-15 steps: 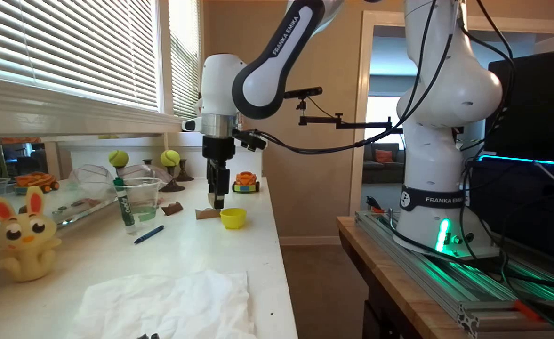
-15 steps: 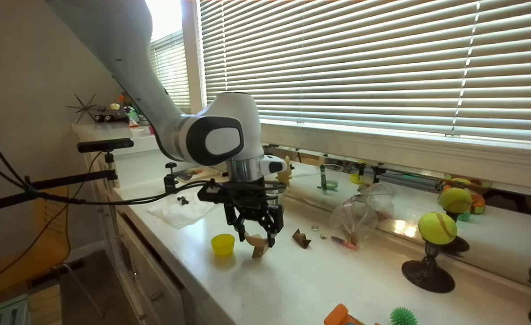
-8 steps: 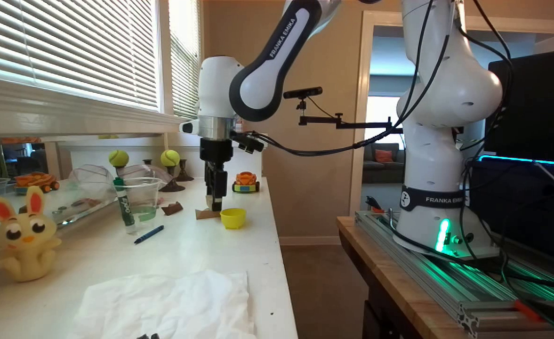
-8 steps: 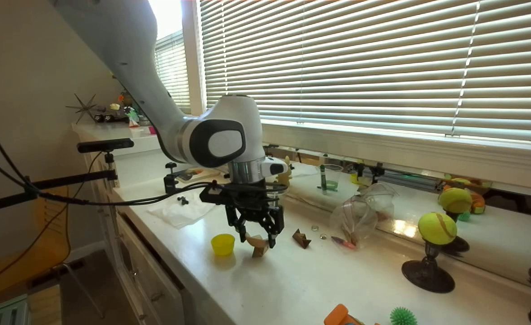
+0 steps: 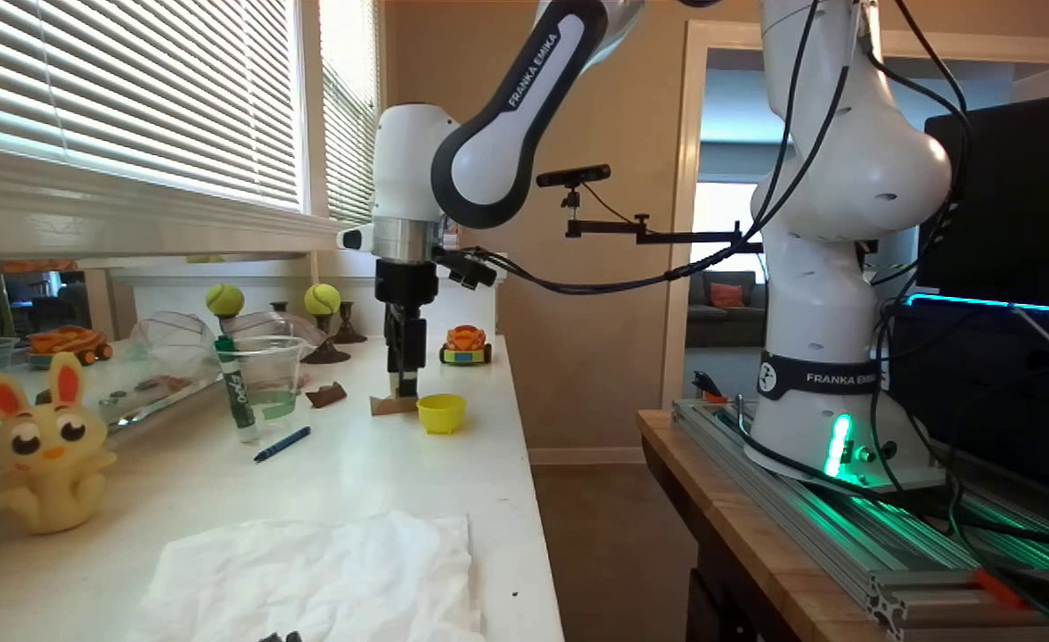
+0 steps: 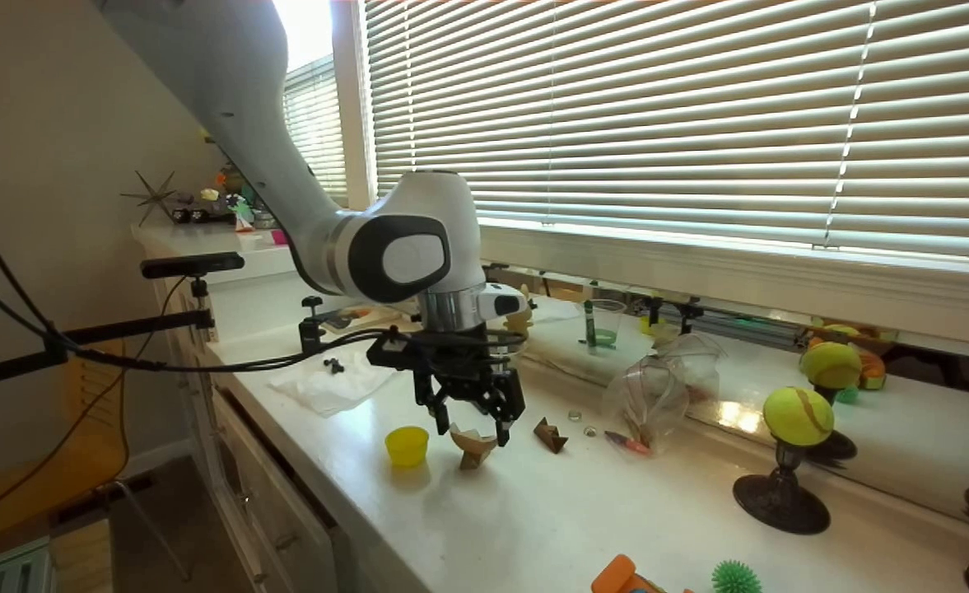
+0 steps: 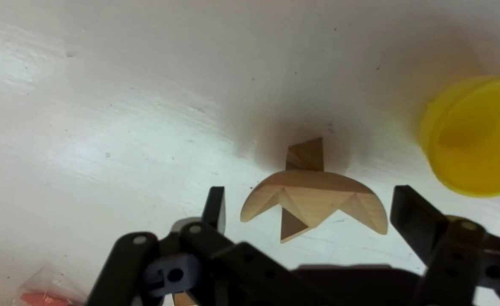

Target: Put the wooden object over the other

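Observation:
The light, curved wooden object (image 7: 317, 191), with notches along one edge, sits on top of the small brown wooden block (image 7: 307, 155). In an exterior view the curved piece (image 6: 476, 445) stands roughly level on the block (image 6: 473, 462). The block also shows in the other picture of the counter (image 5: 392, 407), beside the yellow cup. Most of the block's top is hidden by the curved piece. My gripper (image 7: 307, 208) is open, one finger at each end of the piece. A gap shows at the left end and a narrower one at the right.
A yellow cup (image 6: 407, 446) stands close to the block. Another brown wooden piece (image 6: 550, 435) lies toward the window side. A clear cup with a green marker (image 5: 261, 383), a blue pen (image 5: 282, 444), a plastic bag (image 6: 649, 395) and an orange toy car (image 5: 466, 345) are on the counter.
The gripper fingers have spread and let go of the curved piece, which now sits more level on the block. The gripper has shifted slightly toward the window.

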### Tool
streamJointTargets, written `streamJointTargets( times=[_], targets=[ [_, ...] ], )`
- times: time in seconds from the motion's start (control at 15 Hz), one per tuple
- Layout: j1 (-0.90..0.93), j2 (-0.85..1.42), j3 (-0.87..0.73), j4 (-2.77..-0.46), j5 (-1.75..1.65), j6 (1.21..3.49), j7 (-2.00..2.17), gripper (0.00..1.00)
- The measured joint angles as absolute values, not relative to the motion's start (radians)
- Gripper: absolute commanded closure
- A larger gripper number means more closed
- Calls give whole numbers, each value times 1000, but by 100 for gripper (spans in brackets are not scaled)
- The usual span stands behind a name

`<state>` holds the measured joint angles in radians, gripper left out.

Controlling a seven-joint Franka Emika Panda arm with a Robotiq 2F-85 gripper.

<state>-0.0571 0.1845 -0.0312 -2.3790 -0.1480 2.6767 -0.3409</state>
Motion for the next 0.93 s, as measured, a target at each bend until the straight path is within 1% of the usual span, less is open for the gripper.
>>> streamJointTargets(
  times=[0.27,0.67,0.93],
  targets=[
    [-57,146,-43,-2374,-184,2617,-324,0],
    [-70,-115,-82,-2379,-180,2207,-324,0],
    [-72,-252,-108,-2380,-105,2080,-304,0]
  ],
)
